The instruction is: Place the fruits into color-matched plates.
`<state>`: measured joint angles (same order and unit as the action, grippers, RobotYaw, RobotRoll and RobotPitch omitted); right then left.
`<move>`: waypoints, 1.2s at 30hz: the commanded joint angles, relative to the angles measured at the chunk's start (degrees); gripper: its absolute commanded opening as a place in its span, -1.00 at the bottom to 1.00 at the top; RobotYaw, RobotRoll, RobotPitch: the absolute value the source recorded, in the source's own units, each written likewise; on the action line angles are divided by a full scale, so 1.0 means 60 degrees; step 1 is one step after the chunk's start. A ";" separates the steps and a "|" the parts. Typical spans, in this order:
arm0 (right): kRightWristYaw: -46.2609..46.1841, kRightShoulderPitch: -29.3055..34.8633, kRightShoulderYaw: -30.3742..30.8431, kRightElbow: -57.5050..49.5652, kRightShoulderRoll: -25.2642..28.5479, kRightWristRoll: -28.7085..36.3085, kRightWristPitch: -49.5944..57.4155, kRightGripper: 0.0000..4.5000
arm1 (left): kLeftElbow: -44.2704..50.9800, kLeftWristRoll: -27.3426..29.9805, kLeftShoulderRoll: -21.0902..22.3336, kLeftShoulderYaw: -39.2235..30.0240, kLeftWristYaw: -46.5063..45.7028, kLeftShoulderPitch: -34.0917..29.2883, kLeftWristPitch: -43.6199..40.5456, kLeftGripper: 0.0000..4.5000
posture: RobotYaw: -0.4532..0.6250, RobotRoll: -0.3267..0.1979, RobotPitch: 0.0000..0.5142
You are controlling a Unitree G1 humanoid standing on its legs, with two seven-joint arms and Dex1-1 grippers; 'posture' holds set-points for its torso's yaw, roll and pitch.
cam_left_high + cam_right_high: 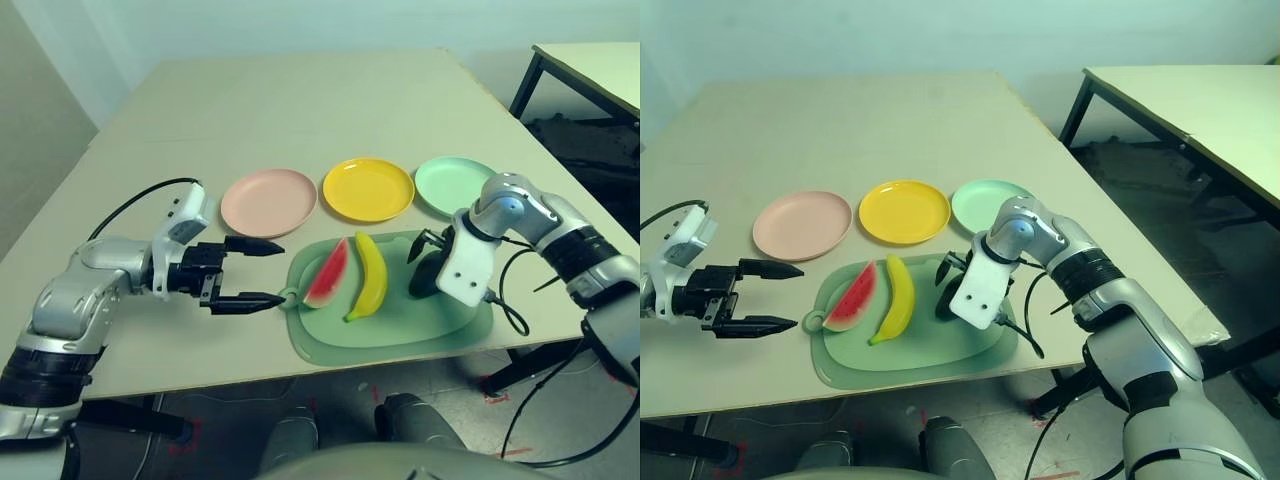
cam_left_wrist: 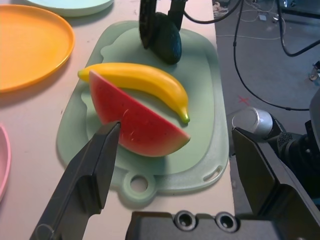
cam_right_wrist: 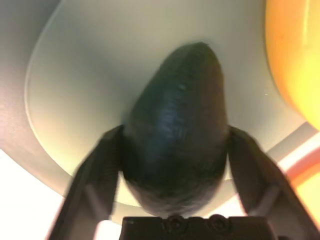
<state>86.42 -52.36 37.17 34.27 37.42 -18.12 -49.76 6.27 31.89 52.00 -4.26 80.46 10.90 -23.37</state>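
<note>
Overall, the left eye view shows three plates in a row across the worktop (image 1: pixel 300 110): the pink plate (image 1: pixel 269 203) toward the robot's left, the yellow plate (image 1: pixel 368 190) in the middle and the mint green plate (image 1: pixel 455 184) toward its right. Nearer the robot lies the green cutting mat (image 1: pixel 385 340), carrying the watermelon wedge (image 1: pixel 328 275) by its ring-handle end and, right beside it, the banana (image 1: pixel 368 280), lying lengthwise toward the robot. On the robot's right part of the mat, the avocado (image 1: pixel 428 275) is partly hidden by the right gripper (image 1: pixel 951 278). The left gripper (image 1: pixel 268 273) hovers near the ring handle (image 1: pixel 289 298), its jaws wide apart with nothing between them. In the right eye view, the second table (image 1: pixel 1210 110) stands beyond the robot's right edge of the worktop. From the left wrist, the left jaws stand spread, the watermelon wedge lying ahead of them and overlapping the banana in that view; the avocado sits farther off, at the right gripper's jaws. From the right wrist, the right jaws are closing around the avocado, one on each side of its wider end, with the mat behind it.
</note>
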 commanded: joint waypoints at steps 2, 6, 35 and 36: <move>0.0168 0.0093 0.0108 -0.0112 0.0072 0.0148 0.0205 0.38 | -0.0130 -0.0177 -0.0073 0.0207 0.0037 -0.0001 0.0156 1.00 | -0.32 0.25 -0.83; 0.0272 0.0106 0.0070 -0.0206 0.0122 0.0237 0.0345 0.38 | -0.0122 -0.0135 -0.0161 0.0228 -0.0024 0.0078 0.0081 1.00 | -0.33 0.25 -0.83; -0.7130 -0.4175 0.0592 0.6838 -0.0792 -0.4113 0.2492 0.38 | -0.0394 -0.0961 -0.1845 -0.0132 -0.4112 0.0634 -0.0501 1.00 | -0.28 0.25 -0.90; -0.7247 -0.4146 0.0594 0.6939 -0.0811 -0.4194 0.2603 0.38 | -0.0273 -0.0856 -0.1966 -0.0170 -0.4121 0.0645 -0.0486 1.00 | -0.28 0.25 -0.90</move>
<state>44.86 -76.27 39.95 75.02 32.80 -41.91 -35.26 3.42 25.71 40.92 -4.53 55.86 14.47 -26.90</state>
